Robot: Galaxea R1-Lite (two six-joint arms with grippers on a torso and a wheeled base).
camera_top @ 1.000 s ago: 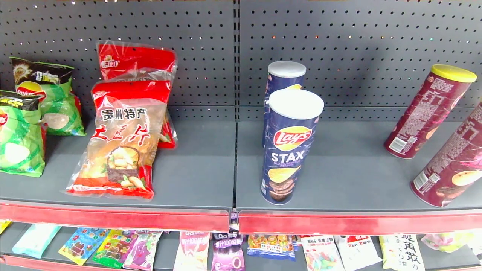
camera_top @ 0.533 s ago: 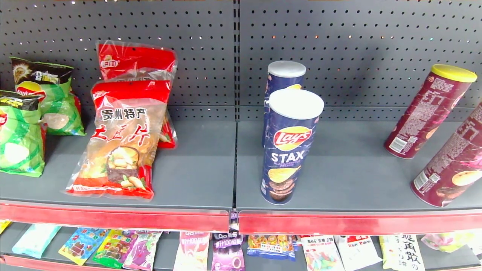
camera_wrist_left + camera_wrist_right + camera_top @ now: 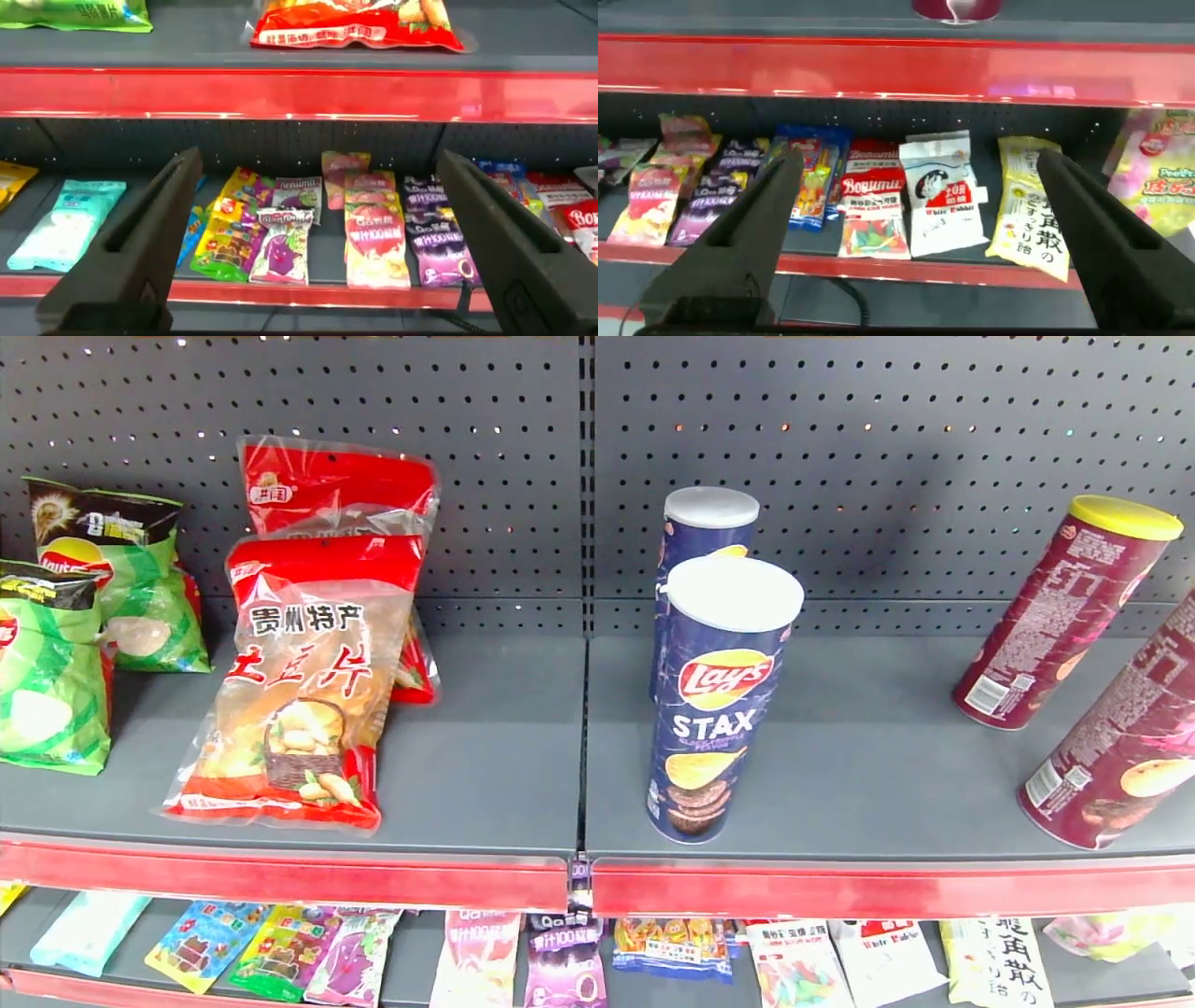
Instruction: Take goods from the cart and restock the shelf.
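left fingers (image 3: 140,252) spread wide apart, empty, facing sweet packets (image 3: 280,247) on the lower shelf under the red lip (image 3: 299,93). right fingers (image 3: 738,243) likewise apart and empty. above, the shelf (image 3: 485,756) has bare room between red bags (image 3: 299,700) and blue cans (image 3: 719,709), and more before the maroon cans (image 3: 1055,616). the front maroon can and the green bags (image 3: 47,681) are cut off at the sides.

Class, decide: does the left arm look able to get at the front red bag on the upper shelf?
Probably yes, once raised. The left gripper, jaws open, faces the lower shelf, under the red shelf edge. The red bag lies at the front, nothing before it.
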